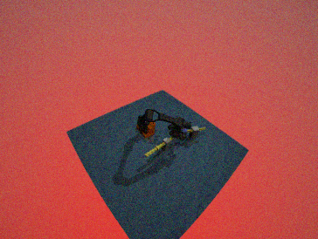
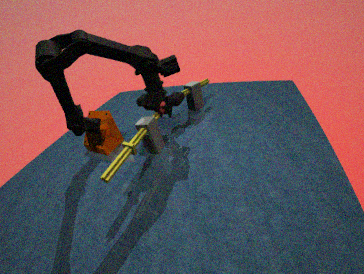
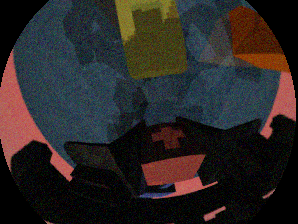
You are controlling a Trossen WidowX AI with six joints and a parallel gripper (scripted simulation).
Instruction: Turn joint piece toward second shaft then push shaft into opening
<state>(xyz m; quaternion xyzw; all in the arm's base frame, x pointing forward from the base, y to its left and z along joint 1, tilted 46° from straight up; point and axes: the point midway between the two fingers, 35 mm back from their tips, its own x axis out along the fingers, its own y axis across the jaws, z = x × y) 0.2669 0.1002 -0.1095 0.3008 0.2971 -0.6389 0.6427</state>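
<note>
The yellow sliding shaft (image 1: 154, 151) (image 2: 116, 166) runs through the near grey block (image 1: 167, 140) (image 2: 146, 122); a short length shows past it. A broad yellow bar end (image 3: 165, 60), probably this shaft's, shows in the wrist view, apart from the fingers. The other yellow shaft (image 1: 202, 128) (image 2: 205, 82) is carried by the far grey block (image 1: 195, 128) (image 2: 193, 88). My gripper (image 1: 183, 132) (image 2: 162, 107) is between the blocks, shut on the reddish joint piece (image 3: 172, 171). The fingers hide most of it; I cannot tell exactly where its opening points.
The orange arm base (image 1: 148, 129) (image 2: 104, 134) (image 3: 255, 37) stands beside the near block. A yellow collar (image 2: 129, 146) sits around the sliding shaft outside that block. The arm arches above the base. Its dark shadow falls across the blue mat (image 1: 162, 196) (image 2: 250, 200).
</note>
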